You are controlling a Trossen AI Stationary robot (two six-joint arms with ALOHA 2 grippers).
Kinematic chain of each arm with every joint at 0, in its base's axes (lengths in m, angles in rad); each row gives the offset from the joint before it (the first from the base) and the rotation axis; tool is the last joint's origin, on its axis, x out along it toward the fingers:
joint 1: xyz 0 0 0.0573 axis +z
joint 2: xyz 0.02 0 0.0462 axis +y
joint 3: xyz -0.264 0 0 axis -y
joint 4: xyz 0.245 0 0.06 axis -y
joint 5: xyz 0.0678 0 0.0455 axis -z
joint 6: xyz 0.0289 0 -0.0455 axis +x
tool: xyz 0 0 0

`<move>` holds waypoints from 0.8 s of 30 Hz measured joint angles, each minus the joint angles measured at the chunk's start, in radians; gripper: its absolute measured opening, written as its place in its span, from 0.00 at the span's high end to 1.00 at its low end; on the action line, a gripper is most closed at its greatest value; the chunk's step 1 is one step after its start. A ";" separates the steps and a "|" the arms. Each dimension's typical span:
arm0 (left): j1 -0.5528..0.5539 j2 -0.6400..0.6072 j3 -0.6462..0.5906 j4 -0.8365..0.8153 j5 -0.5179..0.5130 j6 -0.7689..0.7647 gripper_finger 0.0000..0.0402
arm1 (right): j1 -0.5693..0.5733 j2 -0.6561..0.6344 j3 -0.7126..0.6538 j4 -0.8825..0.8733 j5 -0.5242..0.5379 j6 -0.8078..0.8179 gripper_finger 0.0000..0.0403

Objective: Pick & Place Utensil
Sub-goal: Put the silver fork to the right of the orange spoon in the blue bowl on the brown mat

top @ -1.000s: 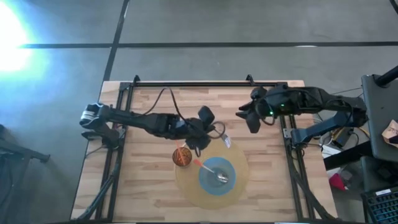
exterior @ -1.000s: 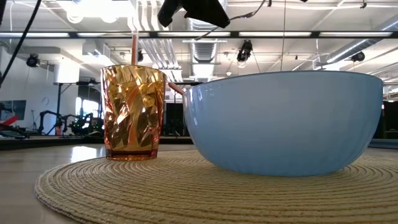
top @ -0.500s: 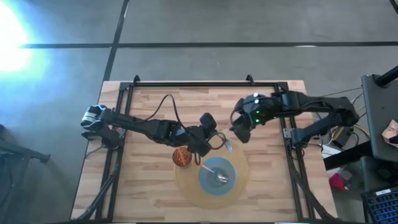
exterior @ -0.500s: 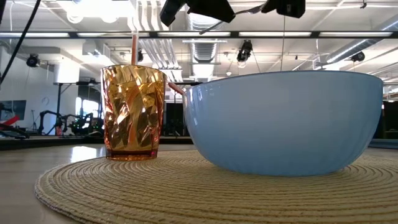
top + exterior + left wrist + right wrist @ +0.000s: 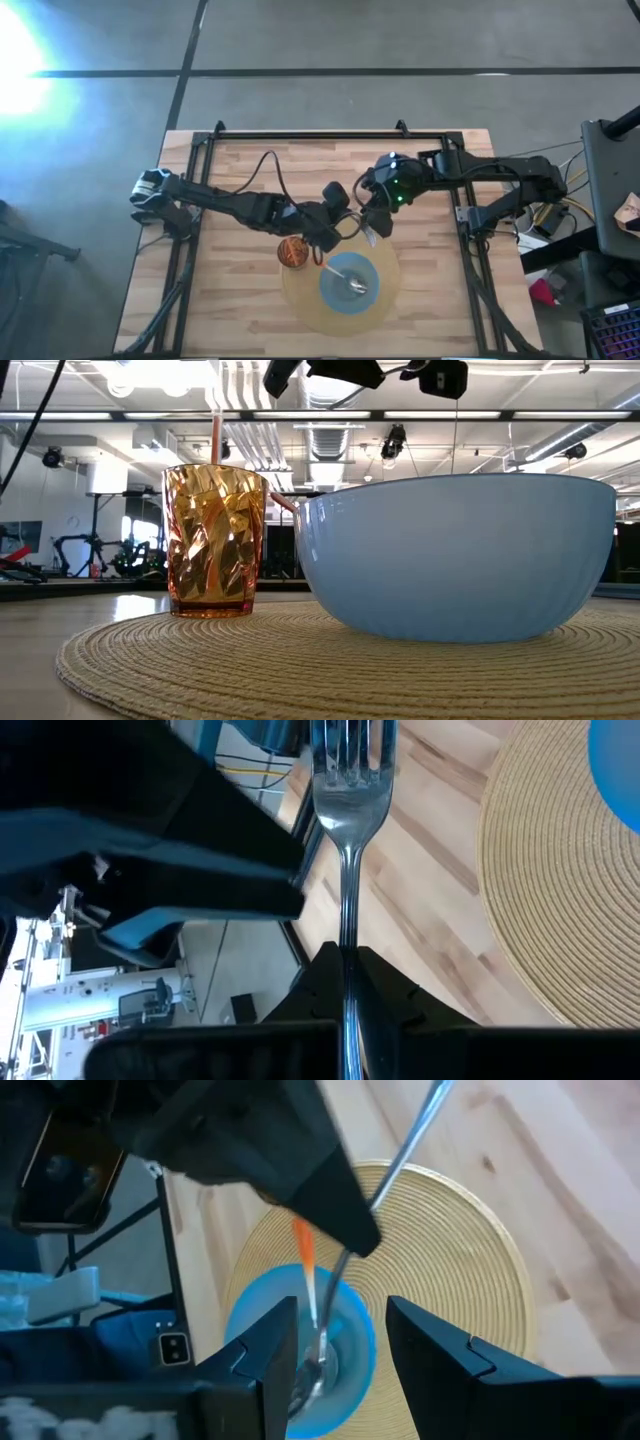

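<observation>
A metal fork (image 5: 348, 810) hangs above the table with my left gripper (image 5: 345, 960) shut on it, its tines (image 5: 369, 233) pointing mostly toward the table's front. My right gripper (image 5: 374, 220) stands open at the tines, and I cannot see it touching them. Its two fingers (image 5: 268, 1365) show spread apart, with the fork's tines between them and the bowl far below. An orange ribbed cup (image 5: 215, 540) and a blue bowl (image 5: 460, 555) stand on a round woven mat (image 5: 385, 290). A spoon with an orange handle (image 5: 303, 1260) lies in the bowl. My left gripper pinches the fork's handle (image 5: 345, 935) between its two fingers. The fingers come from the table's left, slanting a little down, and lie across the fork. The neck and tines stick out to the side of them. The fork is lifted clear, above the mat's far edge.
Black frame rails (image 5: 310, 133) run along the table's far, left and right sides. Bare wooden tabletop (image 5: 250, 300) lies left of the mat and toward the far edge. My two grippers crowd together above the cup and bowl (image 5: 440, 375).
My right gripper has come down and toward the table's left, from near the far right rail to the fork's tines, tipping further downward. Its fingers have stayed open. The fork and my left gripper have hardly moved.
</observation>
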 joint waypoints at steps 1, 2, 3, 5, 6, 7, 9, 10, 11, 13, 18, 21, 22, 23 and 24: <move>0.000 0.000 0.000 0.000 0.002 0.000 0.98 | -0.005 -0.004 0.000 0.000 0.000 -0.004 0.63; 0.000 0.000 0.000 0.000 0.004 0.000 0.99 | -0.012 -0.008 0.000 0.000 0.000 -0.009 0.63; 0.000 0.000 0.000 0.002 0.009 0.000 0.99 | -0.018 -0.013 0.000 0.000 0.000 -0.015 0.63; 0.000 0.000 0.000 0.011 0.017 0.000 0.98 | -0.028 -0.017 0.001 0.000 -0.001 -0.018 0.63; 0.000 0.000 0.000 0.016 0.019 0.000 0.98 | -0.035 -0.017 0.001 -0.001 -0.013 -0.019 0.63; 0.000 0.000 0.000 0.022 0.019 0.000 0.97 | -0.041 -0.017 0.001 -0.002 -0.032 -0.019 0.63; 0.000 0.000 0.000 0.033 0.019 0.000 0.98 | -0.045 -0.012 0.001 0.002 -0.068 -0.019 0.63; 0.000 0.000 0.000 0.040 0.019 0.003 0.98 | -0.045 -0.010 0.001 0.005 -0.072 -0.019 0.63; 0.000 0.000 0.000 0.051 0.019 0.011 0.98 | -0.045 -0.008 0.001 0.005 -0.074 -0.019 0.63; 0.000 0.000 0.000 0.065 0.019 0.029 0.98 | -0.044 -0.001 0.001 0.005 -0.099 -0.017 0.63; 0.000 0.000 0.000 0.096 0.019 0.034 0.97 | -0.044 0.003 0.001 0.040 -0.144 -0.016 0.63; 0.000 -0.002 0.000 0.107 0.020 0.036 0.98 | -0.044 0.002 0.001 0.059 -0.147 -0.013 0.63; 0.000 -0.002 0.000 0.109 0.021 0.038 0.98 | -0.044 0.002 0.001 0.060 -0.151 -0.012 0.63; 0.000 -0.002 0.000 0.112 0.021 0.040 0.98 | -0.044 0.002 0.000 0.060 -0.158 -0.011 0.63; 0.000 -0.002 0.000 0.113 0.022 0.043 0.98 | -0.045 0.002 0.000 0.060 -0.167 -0.010 0.63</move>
